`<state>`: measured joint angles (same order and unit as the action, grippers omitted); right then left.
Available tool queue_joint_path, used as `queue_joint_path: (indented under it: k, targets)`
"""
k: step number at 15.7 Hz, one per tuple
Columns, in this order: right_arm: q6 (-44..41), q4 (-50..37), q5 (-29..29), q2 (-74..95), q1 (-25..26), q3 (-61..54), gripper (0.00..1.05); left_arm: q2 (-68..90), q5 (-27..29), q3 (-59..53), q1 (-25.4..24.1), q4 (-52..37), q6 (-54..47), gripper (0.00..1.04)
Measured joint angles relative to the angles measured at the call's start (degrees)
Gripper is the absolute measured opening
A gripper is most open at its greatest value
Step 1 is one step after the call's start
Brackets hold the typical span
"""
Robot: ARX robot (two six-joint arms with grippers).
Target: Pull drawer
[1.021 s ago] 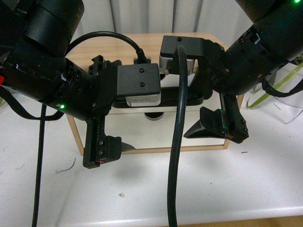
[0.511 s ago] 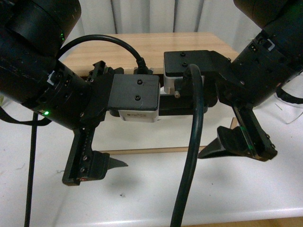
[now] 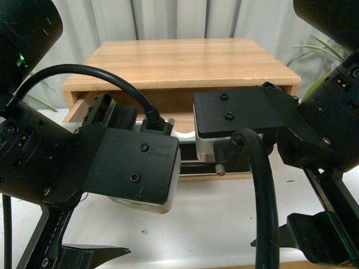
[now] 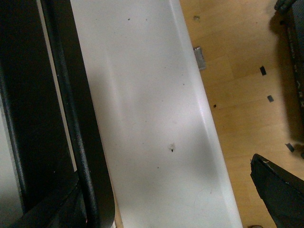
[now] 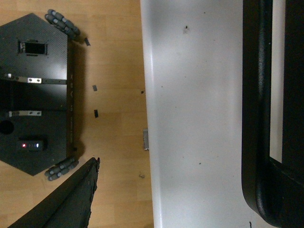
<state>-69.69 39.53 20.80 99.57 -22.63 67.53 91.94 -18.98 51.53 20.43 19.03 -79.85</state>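
Wood, pale and straight-grained, forms the flat-topped cabinet (image 3: 179, 61) at the back of the white, smooth, lightly specked tabletop (image 3: 213, 213). The drawer (image 3: 184, 135) sits under the cabinet top and stands a little way out toward the robot. Both arms hide most of it. Visible parts are a sliver of white front with a curved notch, a short stretch of black handle (image 3: 188, 166) between the two wrists, and a light wood edge below.

Left end effector (image 3: 112, 179): matte black and angular, its fingers set one above the other and spread wide. The wedge-shaped lower finger (image 3: 92, 255) hangs over the tabletop near its front edge. The upper one sits up near the drawer front.

Right end effector (image 3: 291, 162): same build, also spread wide, with its lower finger (image 3: 305, 238) over the tabletop.

In each wrist view, bare tabletop lies between one finger tip and a rounded black bar at the opposite edge. That bar is the drawer's handle; whether either end effector touches the handle cannot be told. Nothing is clamped between the fingers. A thick, glossy black cable (image 3: 263, 196) arcs across the right wrist.
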Motion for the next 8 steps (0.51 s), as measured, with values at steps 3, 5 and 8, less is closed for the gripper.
queue_joint_path:
  k: [3,5,8]
  targets:
    - [8.83,-14.73,3.58,-6.29,1.07,-8.96,0.98,-5.35,-1.44,-6.58,-0.31,-15.28,7.69,0.98]
    - [18.58,-24.83,6.71,-18.49,3.82,-17.25,0.98,-16.04,-2.73,-11.80,-1.27,-22.43,16.20,0.98]
    - [25.14,-36.26,-1.31,-34.14,9.07,-30.58,0.98,-29.16,-3.80,-22.91,-6.67,-29.09,29.03,0.98]
